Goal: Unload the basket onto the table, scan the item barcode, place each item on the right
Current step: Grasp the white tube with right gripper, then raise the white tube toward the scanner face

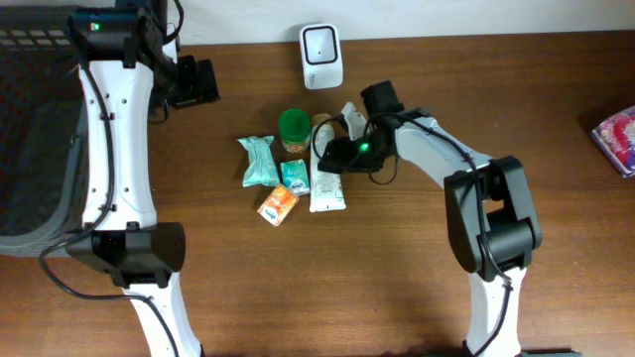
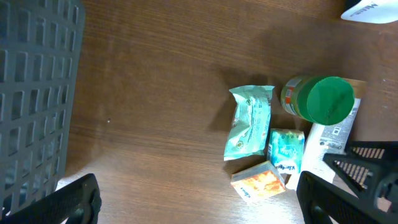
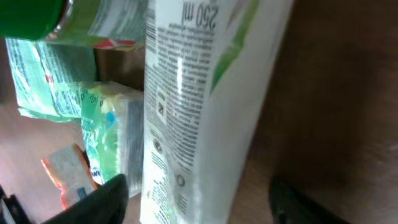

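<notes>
while the white-and-green 250 ml tube [image 1: 327, 183] lies flat on the table [image 1: 417, 297], near the scanner [image 1: 321, 43] on the robot's side, nothing appears scanned: the right gripper [image 3: 199, 199] straddles it, jaws parted with gaps either side; the left gripper [image 1: 203, 81], left of the scanner, hangs spread and empty. a small square code is visible on the tube's printed back, and part of the tube's middle is hidden under the right gripper.

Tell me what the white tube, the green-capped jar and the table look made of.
White tube: soft glossy plastic, judging by its sheen and printed surface. Green-capped jar: matte plastic cap; labelled body, glass or plastic, unclear. Table: brown wood grain, satin finish; possibly laminate.
</notes>
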Tool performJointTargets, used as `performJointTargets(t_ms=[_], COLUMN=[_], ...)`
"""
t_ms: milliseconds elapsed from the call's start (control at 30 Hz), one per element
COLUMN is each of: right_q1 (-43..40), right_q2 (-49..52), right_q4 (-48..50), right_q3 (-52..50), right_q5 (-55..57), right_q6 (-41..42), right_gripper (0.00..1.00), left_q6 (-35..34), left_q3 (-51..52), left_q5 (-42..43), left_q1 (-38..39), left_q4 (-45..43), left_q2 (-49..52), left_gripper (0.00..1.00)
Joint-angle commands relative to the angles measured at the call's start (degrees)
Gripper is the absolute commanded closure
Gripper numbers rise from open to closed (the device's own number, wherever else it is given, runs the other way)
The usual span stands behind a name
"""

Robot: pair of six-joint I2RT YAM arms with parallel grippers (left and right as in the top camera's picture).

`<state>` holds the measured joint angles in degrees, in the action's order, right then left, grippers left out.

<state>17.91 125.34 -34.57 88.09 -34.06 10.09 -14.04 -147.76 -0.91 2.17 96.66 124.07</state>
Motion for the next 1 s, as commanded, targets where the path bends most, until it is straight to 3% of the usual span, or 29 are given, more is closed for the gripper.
performJointTargets(t_ms=[0, 100, 433, 467, 500, 533, 733, 967], right_q1=[0.5, 0.9, 0.8, 0.9, 0.9, 0.8, -3.6, -15.6], right_q2=[1.6, 1.6, 3.6, 4.5, 5.0, 5.0, 0.6, -8.0], right_q4=[0.1, 1.0, 3.1, 3.1, 3.1, 3.1, 1.7, 2.5], right_q3=[-0.7, -1.9, -4.3, -4.3, -4.3, -4.3, -1.7, -1.4], right_q5=[-1.6, -1.5, 0.0, -0.1, -0.3, -1.6, -14.8, -32.7], right_q6=[-0.1, -0.1, -0.1, 1.2, 2.5, 2.7, 2.2, -9.1], right_gripper=[0.38, 0.39, 0.59, 0.67, 0.86, 0.95, 0.96, 0.96], left_q6=[0.7, 0.7, 0.7, 0.7, 0.7, 0.7, 0.7, 0.7], left_q3=[-0.3, -0.3, -0.3, -0.3, -0.3, -0.3, -0.3, -0.3], left_q5=[-0.4, -0.4, -0.4, -0.4, -0.4, -0.4, -0.4, -0.4], left_q1=[-0.1, -0.1, -0.1, -0.1, -0.1, -0.1, -0.1, -0.1], left_q4=[0.1, 0.1, 0.0, 0.1, 0.1, 0.1, 0.1, 0.1], left_q2=[-1.0, -1.0, -1.0, -1.0, -1.0, -1.0, -1.0, -1.0], left_gripper=[0.01, 0.01, 0.01, 0.01, 0.01, 0.01, 0.01, 0.01])
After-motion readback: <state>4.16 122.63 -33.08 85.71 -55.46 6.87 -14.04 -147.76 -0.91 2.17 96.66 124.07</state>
